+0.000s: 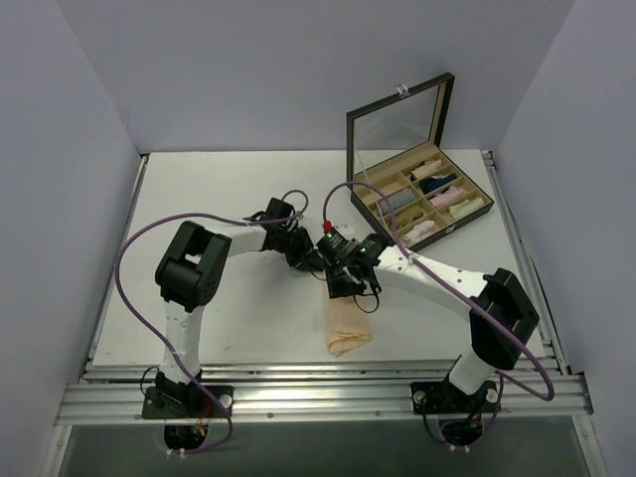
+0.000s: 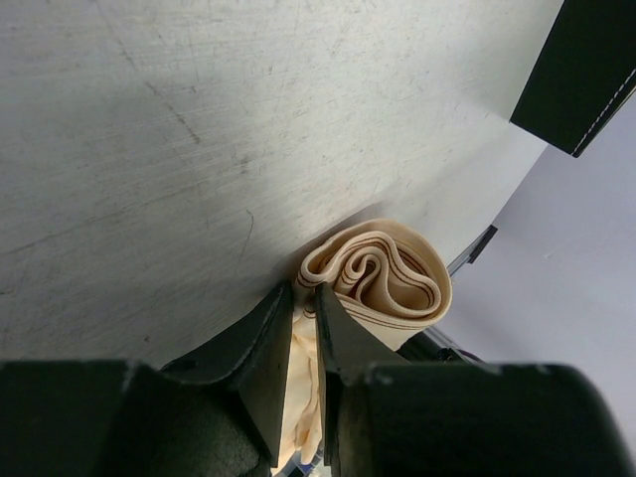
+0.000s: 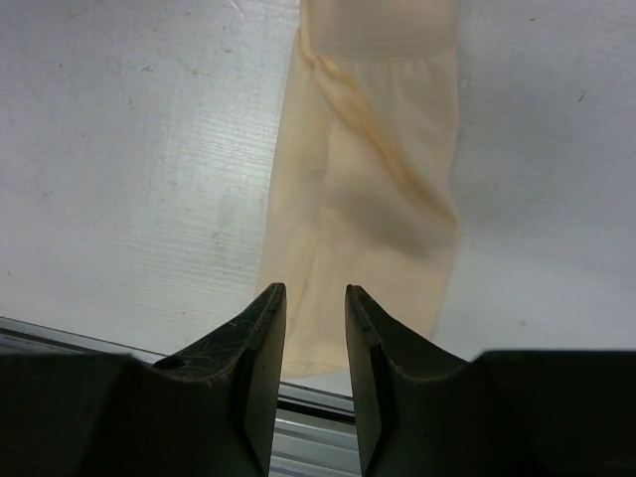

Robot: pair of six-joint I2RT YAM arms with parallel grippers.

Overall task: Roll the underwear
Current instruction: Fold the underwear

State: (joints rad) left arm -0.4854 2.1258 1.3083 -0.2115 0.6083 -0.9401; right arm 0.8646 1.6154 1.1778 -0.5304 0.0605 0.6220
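1. The left gripper (image 2: 305, 290) is pinching the underwear (image 2: 383, 273), whose rolled end is sitting just beyond its fingertips.
2. The right gripper (image 3: 315, 291) is hovering with jaws slightly apart, the flat cloth stretching away ahead of it.

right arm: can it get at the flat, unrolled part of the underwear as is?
Likely yes. The right claw is right at the underwear, jaws apart, flat cloth stretching ahead with nothing on it. The left claw pinches the rolled end close by, so space is tight.
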